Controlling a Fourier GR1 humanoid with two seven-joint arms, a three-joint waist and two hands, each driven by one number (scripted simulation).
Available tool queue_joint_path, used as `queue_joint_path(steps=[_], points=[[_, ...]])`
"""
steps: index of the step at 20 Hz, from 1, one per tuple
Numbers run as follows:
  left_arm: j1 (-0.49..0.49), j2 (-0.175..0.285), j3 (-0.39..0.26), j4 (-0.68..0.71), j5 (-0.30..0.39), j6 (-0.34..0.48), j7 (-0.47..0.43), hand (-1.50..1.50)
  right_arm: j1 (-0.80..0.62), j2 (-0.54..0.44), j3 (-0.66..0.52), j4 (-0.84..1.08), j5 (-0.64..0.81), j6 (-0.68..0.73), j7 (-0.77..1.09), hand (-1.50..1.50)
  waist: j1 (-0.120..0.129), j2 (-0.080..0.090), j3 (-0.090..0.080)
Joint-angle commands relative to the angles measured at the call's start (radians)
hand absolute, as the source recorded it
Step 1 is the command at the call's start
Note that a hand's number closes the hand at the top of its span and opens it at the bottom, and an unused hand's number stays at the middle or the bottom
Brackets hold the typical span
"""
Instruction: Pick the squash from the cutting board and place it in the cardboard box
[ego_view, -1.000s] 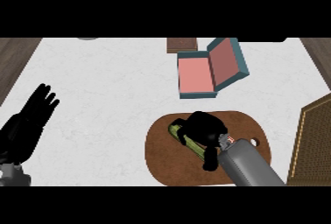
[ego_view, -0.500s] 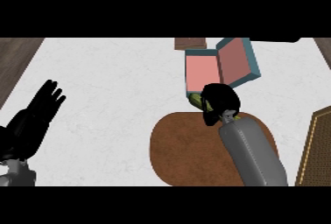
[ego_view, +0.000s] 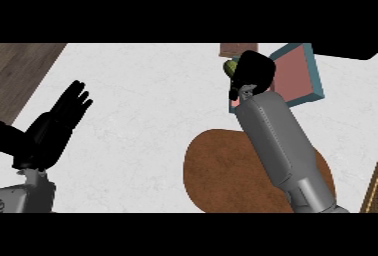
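Note:
My right hand (ego_view: 253, 72) is curled round the yellow-green squash (ego_view: 231, 67), of which only a small end shows at the hand's left. The hand hangs over the left edge of the cardboard box (ego_view: 298, 75), a teal-walled box with a pink inside. The brown oval cutting board (ego_view: 221, 172) lies bare below, partly hidden by my right forearm. At the left edge my left hand (ego_view: 55, 125) rests open, fingers up.
A small brown block (ego_view: 231, 49) lies at the counter's far edge, just behind my right hand. A wooden strip (ego_view: 369, 197) shows at the right edge. Dark wood flooring (ego_view: 26, 65) borders the white counter (ego_view: 148, 100) at the upper left.
My right hand has lifted the squash off the cutting board and carried it away from me to the box's left edge. The left hand has stayed put.

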Motion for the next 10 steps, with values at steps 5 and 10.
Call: queue_joint_path(steps=[5,10], points=[[-0.051,-0.023,-0.038,0.031,-0.019,0.009,0.018,0.0,-0.358,0.001,0.072,0.157,0.075,-0.14,0.297,1.5,0.025,-0.003,-0.004],[-0.016,-0.023,-0.029,0.035,-0.024,0.01,0.0,0.0,-0.503,0.001,0.063,0.253,0.158,-0.177,0.415,1.5,0.013,-0.008,-0.006]])
